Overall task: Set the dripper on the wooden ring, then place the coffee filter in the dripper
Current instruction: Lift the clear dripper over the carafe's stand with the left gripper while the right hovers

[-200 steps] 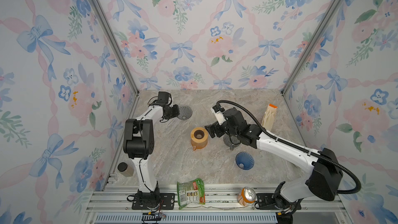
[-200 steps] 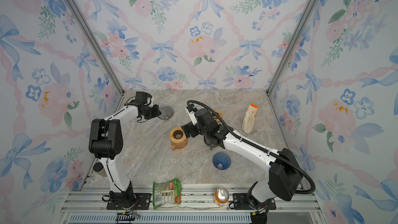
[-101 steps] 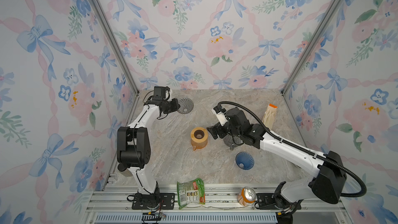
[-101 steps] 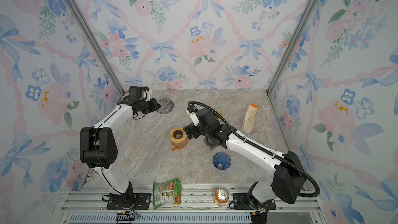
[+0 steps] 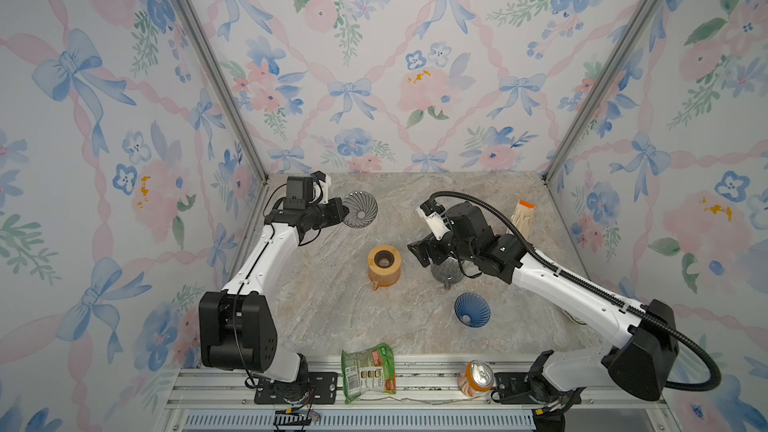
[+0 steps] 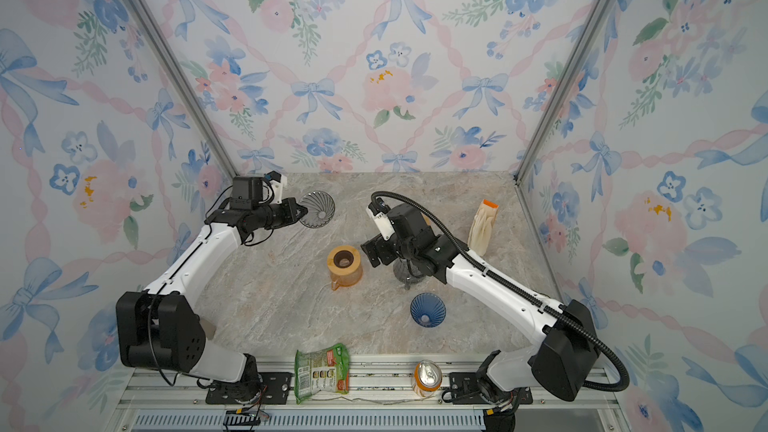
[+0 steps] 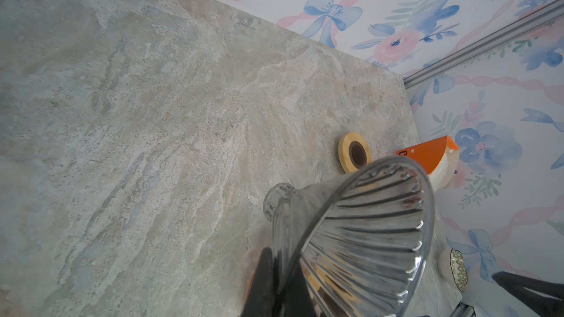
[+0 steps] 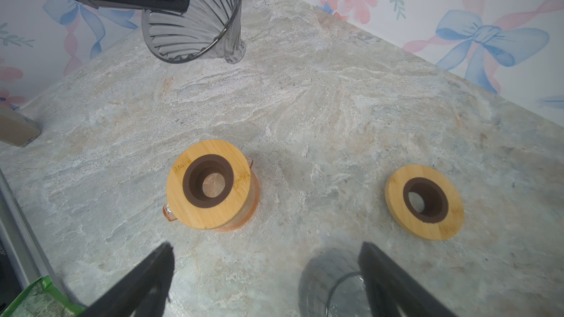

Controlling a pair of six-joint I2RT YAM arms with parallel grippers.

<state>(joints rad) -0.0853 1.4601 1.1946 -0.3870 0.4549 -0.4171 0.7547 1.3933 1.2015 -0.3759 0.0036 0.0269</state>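
My left gripper pinches the grey filter cone at the far left. My right gripper is spread wide. The orange dripper in the middle looks empty, so I still must drop the cone in.

The left arm stretches from its near-left base to the far left of the tabletop, wrist bent toward the right. Its claw is pinched tight on the rim of a clear ribbed dripper. The right arm reaches from the near right toward the middle. Its claw points left, spread wide, and its fingers grip nothing.
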